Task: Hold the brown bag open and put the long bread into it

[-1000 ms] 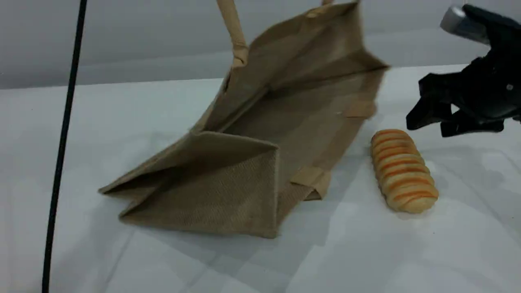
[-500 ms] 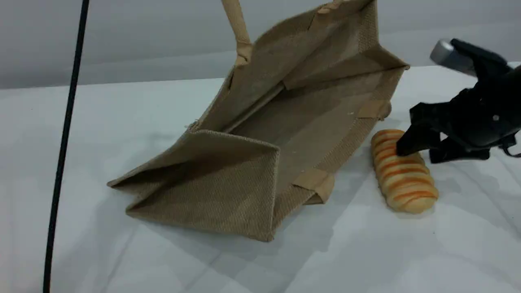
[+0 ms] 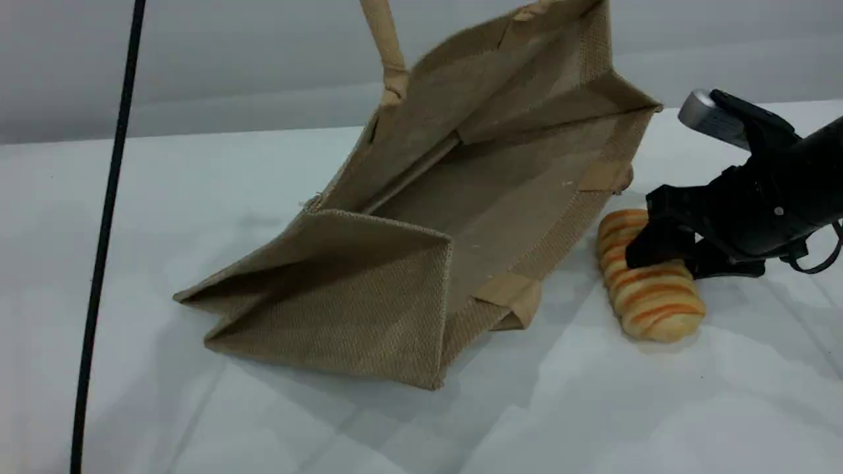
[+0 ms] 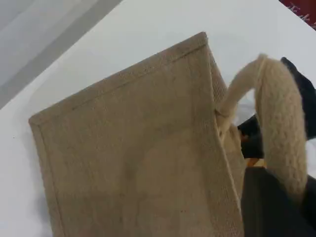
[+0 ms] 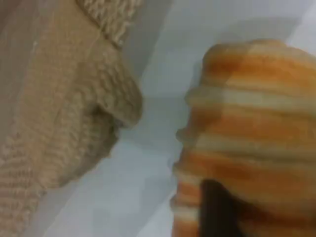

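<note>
The brown bag (image 3: 395, 289) lies on its side on the white table, mouth wide open toward the right. Its upper beige handle (image 3: 385, 46) runs up out of the scene view. In the left wrist view that handle (image 4: 281, 123) loops over my left gripper (image 4: 276, 197), which is shut on it above the bag (image 4: 133, 158). The long bread (image 3: 652, 303), yellow with orange stripes, lies just right of the bag's mouth. My right gripper (image 3: 672, 263) straddles its far half, fingers pressed against both sides. The right wrist view shows the bread (image 5: 256, 113) close up beside the bag's lower handle (image 5: 89, 108).
A black cable (image 3: 105, 230) hangs straight down at the left side of the scene. The white tablecloth (image 3: 593, 408) stretches in front of the bag and the bread. A grey wall stands behind the table.
My right gripper came down and to the left onto the bread and its fingers narrowed around it. The bag's mouth was lifted a little wider early on, then held still.
</note>
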